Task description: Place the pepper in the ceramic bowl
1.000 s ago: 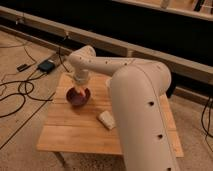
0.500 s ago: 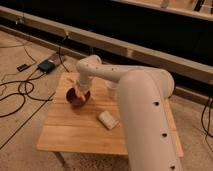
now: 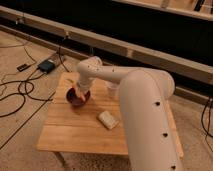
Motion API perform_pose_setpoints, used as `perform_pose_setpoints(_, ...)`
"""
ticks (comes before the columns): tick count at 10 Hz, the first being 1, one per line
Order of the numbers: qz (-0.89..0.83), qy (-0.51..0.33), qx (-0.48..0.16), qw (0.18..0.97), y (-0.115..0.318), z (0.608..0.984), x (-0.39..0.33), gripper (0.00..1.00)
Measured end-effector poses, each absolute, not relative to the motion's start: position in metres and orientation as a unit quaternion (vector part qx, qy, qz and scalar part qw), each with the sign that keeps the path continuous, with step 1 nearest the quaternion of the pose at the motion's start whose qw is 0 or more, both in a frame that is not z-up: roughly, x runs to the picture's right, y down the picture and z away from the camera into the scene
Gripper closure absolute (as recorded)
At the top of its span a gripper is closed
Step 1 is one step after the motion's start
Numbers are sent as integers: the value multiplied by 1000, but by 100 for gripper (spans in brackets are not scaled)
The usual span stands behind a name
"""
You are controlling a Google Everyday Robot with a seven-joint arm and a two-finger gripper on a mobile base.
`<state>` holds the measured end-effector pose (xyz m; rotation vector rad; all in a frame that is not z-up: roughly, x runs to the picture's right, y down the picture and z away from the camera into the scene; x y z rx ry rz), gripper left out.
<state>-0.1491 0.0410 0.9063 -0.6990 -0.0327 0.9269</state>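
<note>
The dark maroon ceramic bowl (image 3: 75, 101) sits on the left part of the wooden table (image 3: 75, 132). My gripper (image 3: 79, 93) hangs at the end of the white arm, reaching down from the right, right over the bowl's opening and partly inside it. A small orange bit, the pepper (image 3: 74, 92), shows at the gripper's tip just above the bowl's inside. The gripper hides most of the pepper and much of the bowl's inside.
A pale rectangular block (image 3: 107, 120) lies on the table to the right of the bowl. A small white cup (image 3: 113, 90) stands behind the arm. Black cables (image 3: 20, 92) and a dark box (image 3: 46, 65) lie on the floor at left. A wall rail runs behind.
The gripper has moved down, from higher above the bowl's opening to low over the bowl's opening. The bowl and the block have not moved.
</note>
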Motion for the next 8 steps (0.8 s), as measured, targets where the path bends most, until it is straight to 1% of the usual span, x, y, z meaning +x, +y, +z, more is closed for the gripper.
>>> perform_pose_setpoints(8, 444, -22, -339, 829, 44, 902, -154, 29)
